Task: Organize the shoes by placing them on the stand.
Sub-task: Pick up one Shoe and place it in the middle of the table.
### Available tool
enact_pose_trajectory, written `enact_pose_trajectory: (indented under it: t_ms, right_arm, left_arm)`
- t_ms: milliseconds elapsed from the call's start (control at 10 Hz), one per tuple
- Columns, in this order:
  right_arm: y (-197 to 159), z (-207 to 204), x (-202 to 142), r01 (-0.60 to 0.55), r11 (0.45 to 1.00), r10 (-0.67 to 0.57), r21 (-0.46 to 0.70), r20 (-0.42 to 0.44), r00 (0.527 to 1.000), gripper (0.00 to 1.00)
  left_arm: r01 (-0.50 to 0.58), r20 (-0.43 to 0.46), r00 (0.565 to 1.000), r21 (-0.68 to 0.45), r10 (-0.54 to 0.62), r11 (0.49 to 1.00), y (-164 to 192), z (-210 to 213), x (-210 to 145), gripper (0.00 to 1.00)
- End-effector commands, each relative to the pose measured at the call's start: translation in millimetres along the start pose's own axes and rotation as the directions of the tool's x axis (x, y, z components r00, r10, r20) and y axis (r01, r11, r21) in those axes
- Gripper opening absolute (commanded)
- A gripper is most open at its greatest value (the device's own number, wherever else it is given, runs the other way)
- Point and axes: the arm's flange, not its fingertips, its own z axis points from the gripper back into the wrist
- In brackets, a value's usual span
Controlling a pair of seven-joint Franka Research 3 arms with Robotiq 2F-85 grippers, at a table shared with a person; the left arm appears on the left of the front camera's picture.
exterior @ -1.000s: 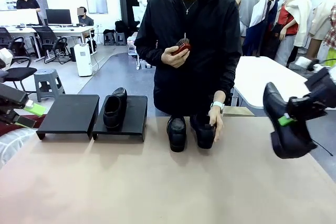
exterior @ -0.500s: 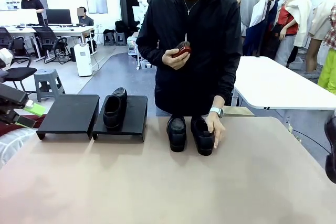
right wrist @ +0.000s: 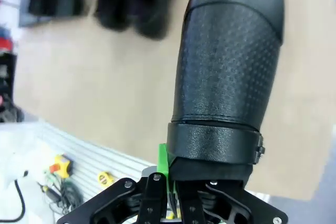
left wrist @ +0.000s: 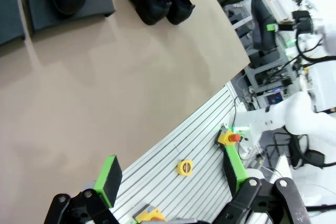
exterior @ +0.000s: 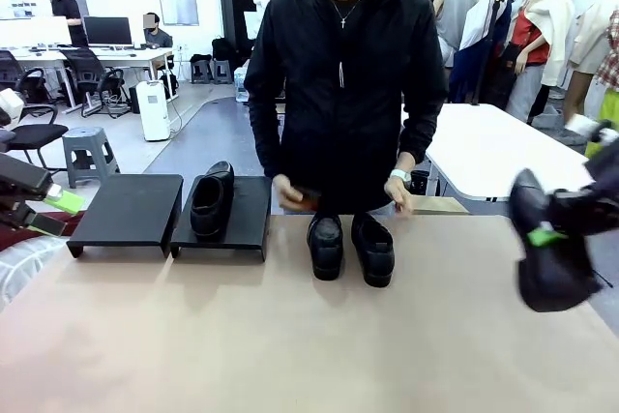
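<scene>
Since 0.5 s ago: right claw (exterior: pixel 545 235) is back in the front view at 3 o'clock with the held shoe (exterior: pixel 556 263); it was almost off the edge before. The person's hands (exterior: pixel 398 202) are now down at the far rim of the desk (exterior: pixel 290 336). One has come off the shoe pair (exterior: pixel 372 250), the other has dropped from chest height.

Right claw (right wrist: pixel 173 174): clenched on the heel end of the held shoe (right wrist: pixel 231 66), green pad against the collar. The shoe points away from the claw, in the air and clear of the desk. It's motion-blurred in the front view.

Left claw (exterior: pixel 53 215): parked at 9 o'clock, off the desk's edge. Left wrist view shows the left claw (left wrist: pixel 170 174) released, pads well apart, nothing between them.

Stand (exterior: pixel 131 205): at 10 o'clock, two platforms side by side.
- 9 o'clock platform is bare.
- The other carries the stand shoe (exterior: pixel 211 202) on the half next to the bare platform; its 3 o'clock half is free.

Shoe pair: on the desk near centre, just at 3 o'clock of the stand, side by side, in front of the person.
</scene>
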Motion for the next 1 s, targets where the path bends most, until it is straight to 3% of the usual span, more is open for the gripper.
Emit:
enact_pose_trajectory:
  t_ms: [0, 200, 400, 500, 700, 900]
  right_arm:
    - [75, -24, 10, -0.044, 0.996, 0.05, 0.083, -0.068, 0.996, 0.0]
    - [153, -83, 13, -0.156, 0.976, 0.184, 0.149, -0.192, 0.964, 0.0]
    - [209, -134, 24, -0.16, 0.963, 0.22, 0.216, -0.292, 0.931, 0.0]
    - [230, -157, 31, -0.117, 0.967, 0.185, 0.225, -0.311, 0.932, 0.0]
    - [257, -202, 49, 0.088, 0.982, -0.02, 0.165, -0.376, 0.926, 0.0]
    - [268, -238, 48, 0.145, 0.987, -0.097, 0.074, -0.446, 0.89, 0.0]
  left_arm:
    - [0.019, 0.012, 1.0, -0.026, -0.018, 0.999, 2, 0, 0, 1.0]
    - [0.019, 0.012, 1.0, -0.026, -0.018, 0.999, 2, 0, 0, 1.0]
    - [0.019, 0.012, 1.0, -0.026, -0.018, 0.999, 2, 0, 0, 1.0]
    - [0.019, 0.012, 1.0, -0.026, -0.018, 0.999, 2, 0, 0, 1.0]
    - [0.019, 0.012, 1.0, -0.026, -0.018, 0.999, 2, 0, 0, 1.0]
    - [0.019, 0.012, 1.0, -0.026, -0.018, 0.999, 2, 0, 0, 1.0]
